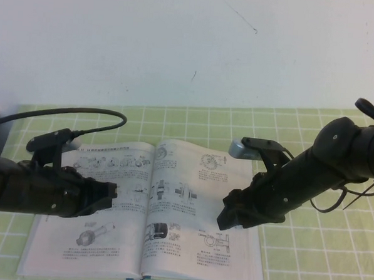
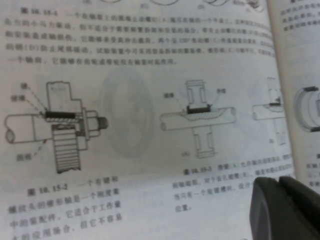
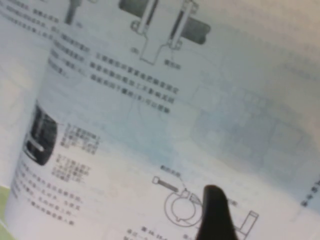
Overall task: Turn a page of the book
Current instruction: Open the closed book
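Book (image 1: 145, 238) open on table (image 1: 306, 259)

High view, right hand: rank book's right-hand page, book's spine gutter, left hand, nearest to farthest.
From the right hand, over the book:
1. Right-hand page: directly beneath the hand.
2. Spine gutter: book's middle, toward the robot's left.
3. Left hand: beyond the gutter, over the left-hand page.

Both arms (image 1: 40, 192) are matte black tubes with small silver screws. A black cable loops from the left arm; its wrist carries a black camera bracket. The right arm (image 1: 310, 178) has a grey-capped camera (image 1: 243, 148), black zip ties and thin looping wires near its thick joint
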